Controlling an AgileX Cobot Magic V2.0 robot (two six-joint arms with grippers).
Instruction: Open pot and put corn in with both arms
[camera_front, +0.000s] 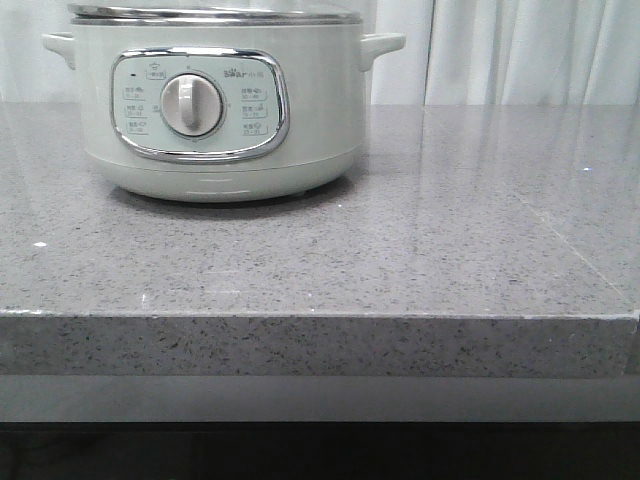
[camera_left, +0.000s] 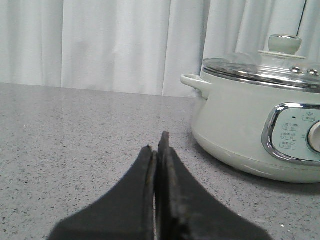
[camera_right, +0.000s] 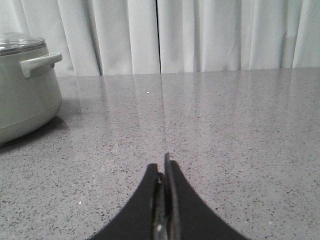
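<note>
The pot (camera_front: 215, 105) sits lidded on the surface between the two end effectors. The corn shows in no view. The left end effector (camera_left: 156, 142) and right end effector (camera_right: 164, 162) are both pinched closed and empty. The lid knob (camera_left: 284, 43) looks small and smooth, so a closed or off-centre approach could slip off it.
</note>
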